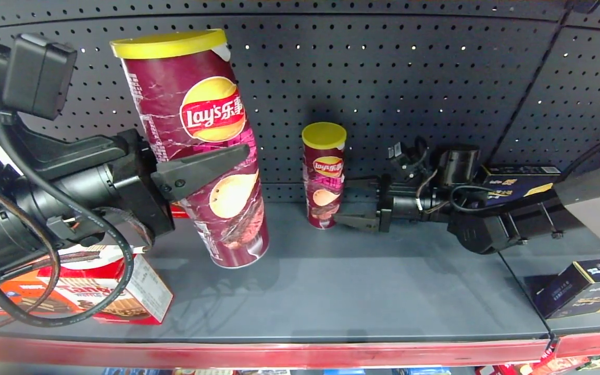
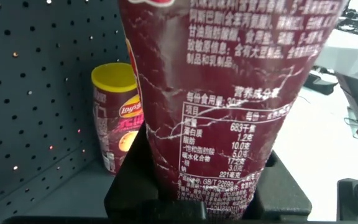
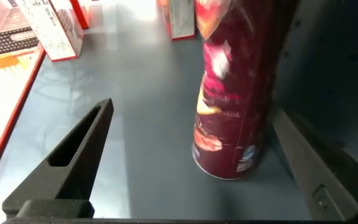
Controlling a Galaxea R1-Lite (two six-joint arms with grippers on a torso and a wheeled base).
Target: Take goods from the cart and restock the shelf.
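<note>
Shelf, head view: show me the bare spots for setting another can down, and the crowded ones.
Widest bare patch: the shelf front, between the wafer box and the dark box, in front of the standing can. A narrower gap lies between the tilted can and the standing can. Crowded: around the right gripper and the left end.

The near can (image 1: 206, 156) and far can (image 1: 324, 177) are wearing maroon veined white, with yellow lids and red-and-yellow badges. Below the near can, the shelf (image 1: 357, 291) is showing grey with a red lip; behind it, a dark pegboard (image 1: 383, 78) is showing rows of holes. A red-and-white carton (image 1: 138, 299) is sitting left of it, a navy-and-gold box (image 1: 581, 286) right.
</note>
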